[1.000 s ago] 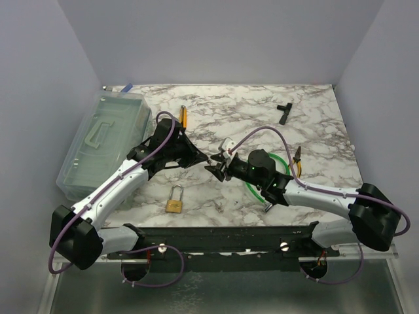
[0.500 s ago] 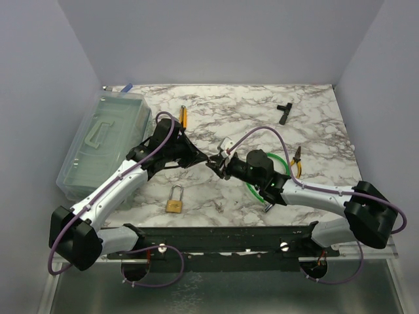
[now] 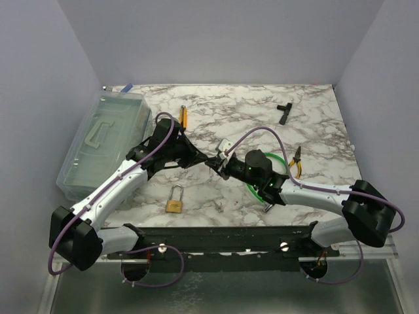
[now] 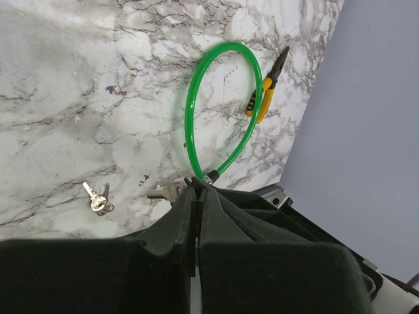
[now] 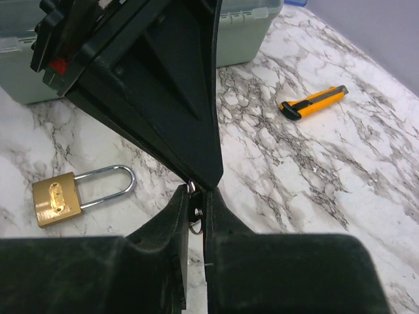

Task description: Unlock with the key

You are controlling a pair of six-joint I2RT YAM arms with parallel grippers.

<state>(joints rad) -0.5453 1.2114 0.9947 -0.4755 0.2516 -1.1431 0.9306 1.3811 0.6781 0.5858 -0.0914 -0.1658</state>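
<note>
Marble-patterned tabletop (image 3: 216, 108), white with grey veins, with lavender walls on three sides: over its middle your two arms meet tip to tip. Your left gripper (image 3: 207, 159) has its black fingers (image 4: 173, 226) pressed flat together, with no gap showing from its wrist camera. Their tips are clamped on the upper end of the tiny silvery metal key (image 5: 193, 209), which hangs in the air above the marble with a small ring at its lower end. Your right gripper (image 3: 217, 163) meets it from the opposite side. Its fingers (image 5: 229, 255) stand almost together with only a narrow slit between them, and the key sits inside that slit. You cannot tell from these views whether the right pads press on it. The brass padlock with a steel shackle (image 3: 173, 207) lies flat on the marble near the arms' bases, apart from both grippers and untouched. A small loose bunch of silvery keys (image 4: 98, 198) also lies on the table, near the thin green plastic hoop (image 4: 188, 124), and yellow-handled pliers (image 4: 265, 98) lie just beside that hoop
</note>
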